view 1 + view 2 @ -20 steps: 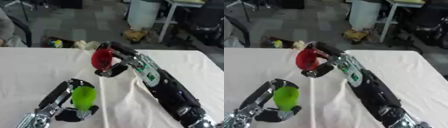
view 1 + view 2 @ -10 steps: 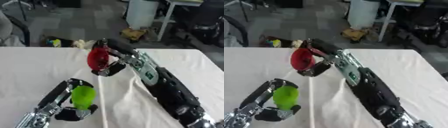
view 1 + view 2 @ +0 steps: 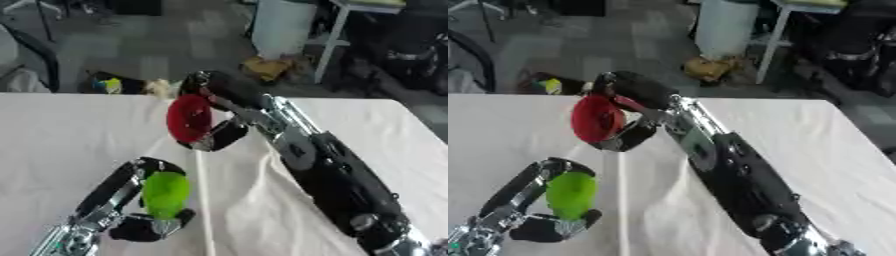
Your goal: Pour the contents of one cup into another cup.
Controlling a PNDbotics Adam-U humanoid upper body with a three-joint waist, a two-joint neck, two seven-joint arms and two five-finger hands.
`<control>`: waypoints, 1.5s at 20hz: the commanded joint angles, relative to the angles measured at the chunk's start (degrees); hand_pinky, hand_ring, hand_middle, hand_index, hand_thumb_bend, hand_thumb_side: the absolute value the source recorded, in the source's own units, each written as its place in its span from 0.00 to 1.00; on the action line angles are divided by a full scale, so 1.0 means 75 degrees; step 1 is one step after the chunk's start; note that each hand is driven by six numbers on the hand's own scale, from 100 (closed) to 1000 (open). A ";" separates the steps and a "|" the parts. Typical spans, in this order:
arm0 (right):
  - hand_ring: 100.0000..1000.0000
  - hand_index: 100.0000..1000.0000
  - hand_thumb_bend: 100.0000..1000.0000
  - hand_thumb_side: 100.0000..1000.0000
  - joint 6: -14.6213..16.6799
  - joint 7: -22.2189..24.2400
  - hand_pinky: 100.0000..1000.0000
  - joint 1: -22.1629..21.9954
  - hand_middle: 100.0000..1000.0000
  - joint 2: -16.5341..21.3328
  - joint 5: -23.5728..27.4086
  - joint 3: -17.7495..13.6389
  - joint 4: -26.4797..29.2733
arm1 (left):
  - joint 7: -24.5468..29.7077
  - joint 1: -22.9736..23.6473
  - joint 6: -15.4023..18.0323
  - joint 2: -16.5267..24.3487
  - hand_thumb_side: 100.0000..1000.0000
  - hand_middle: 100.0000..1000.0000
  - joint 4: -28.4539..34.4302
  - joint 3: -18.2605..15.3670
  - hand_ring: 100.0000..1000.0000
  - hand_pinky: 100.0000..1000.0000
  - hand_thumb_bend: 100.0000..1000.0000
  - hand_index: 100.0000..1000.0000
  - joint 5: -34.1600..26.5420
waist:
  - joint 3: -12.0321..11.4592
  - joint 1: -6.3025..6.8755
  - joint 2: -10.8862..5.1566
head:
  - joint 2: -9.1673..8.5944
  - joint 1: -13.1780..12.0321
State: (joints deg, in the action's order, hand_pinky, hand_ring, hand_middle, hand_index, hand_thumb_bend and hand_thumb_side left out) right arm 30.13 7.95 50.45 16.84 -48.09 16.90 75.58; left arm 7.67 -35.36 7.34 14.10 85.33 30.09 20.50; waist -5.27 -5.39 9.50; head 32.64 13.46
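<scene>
Right hand (image 3: 219,100), gripping the red cup (image 3: 189,118), has tipped it further toward the green cup (image 3: 165,194) gripped by the left hand (image 3: 131,200); pouring underway.

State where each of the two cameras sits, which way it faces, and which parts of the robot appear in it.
Left eye view: in the robot's head, looking down at the white table; left robot hand round the green cup, right robot hand round the tipped red cup, right arm along the right side.
Right eye view: beside it, facing the same way, everything sitting further left in frame.
Shared: both hands, both cups, the table and the floor beyond.
</scene>
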 commanded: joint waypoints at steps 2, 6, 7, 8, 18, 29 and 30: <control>0.63 0.51 0.00 0.19 0.0034 -0.0276 0.65 0.0138 0.04 0.0087 -0.0590 0.0050 0.0342 | -0.0009 -0.0161 0.0019 -0.0012 0.15 0.26 0.0127 -0.0069 0.10 0.40 0.00 0.69 0.0003 | -0.0002 0.0032 -0.0149 | 0.0002 0.0001; 0.61 0.54 0.00 0.20 0.0053 -0.0535 0.65 0.0138 0.05 0.0099 -0.1107 0.0108 0.0543 | -0.0025 -0.0175 0.0013 -0.0023 0.15 0.26 0.0101 -0.0094 0.10 0.40 0.00 0.69 0.0010 | 0.0001 0.0027 -0.0153 | -0.0007 -0.0006; 0.60 0.55 0.00 0.20 0.0063 -0.0605 0.65 0.0138 0.05 0.0108 -0.1266 0.0115 0.0597 | -0.0032 -0.0178 0.0012 -0.0023 0.15 0.26 0.0100 -0.0103 0.10 0.40 0.00 0.69 0.0008 | 0.0003 0.0026 -0.0154 | -0.0009 -0.0008; 0.60 0.56 0.00 0.21 0.0074 -0.0682 0.65 0.0136 0.06 0.0115 -0.1430 0.0123 0.0648 | -0.0041 -0.0181 0.0008 -0.0025 0.15 0.26 0.0098 -0.0115 0.10 0.40 0.00 0.69 0.0005 | 0.0005 0.0026 -0.0154 | -0.0014 -0.0010; 0.56 0.60 0.00 0.22 0.0143 -0.1468 0.66 0.0106 0.08 0.0133 -0.2675 0.0168 0.0766 | -0.0094 -0.0194 -0.0042 -0.0032 0.15 0.26 0.0166 -0.0197 0.10 0.40 0.00 0.69 -0.0084 | 0.0015 0.0033 -0.0149 | -0.0016 -0.0027; 0.53 0.65 0.00 0.25 0.0191 -0.2178 0.67 0.0105 0.13 0.0217 -0.3623 0.0264 0.0878 | -0.0161 -0.0183 -0.0089 -0.0012 0.15 0.26 0.0168 -0.0304 0.09 0.40 0.00 0.69 -0.0112 | 0.0052 0.0030 -0.0141 | -0.0010 -0.0045; 0.53 0.65 0.00 0.25 0.0181 -0.2233 0.67 0.0110 0.13 0.0226 -0.3700 0.0273 0.0904 | -0.0162 -0.0186 -0.0089 -0.0014 0.15 0.26 0.0166 -0.0306 0.09 0.40 0.00 0.69 -0.0110 | 0.0055 0.0029 -0.0141 | -0.0010 -0.0046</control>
State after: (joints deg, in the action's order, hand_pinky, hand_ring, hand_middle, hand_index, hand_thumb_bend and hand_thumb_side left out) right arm 31.63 -8.06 50.37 17.03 -74.79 19.19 80.92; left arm 6.68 -35.77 6.71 14.06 85.40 28.62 20.14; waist -4.97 -5.43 9.50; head 32.64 13.20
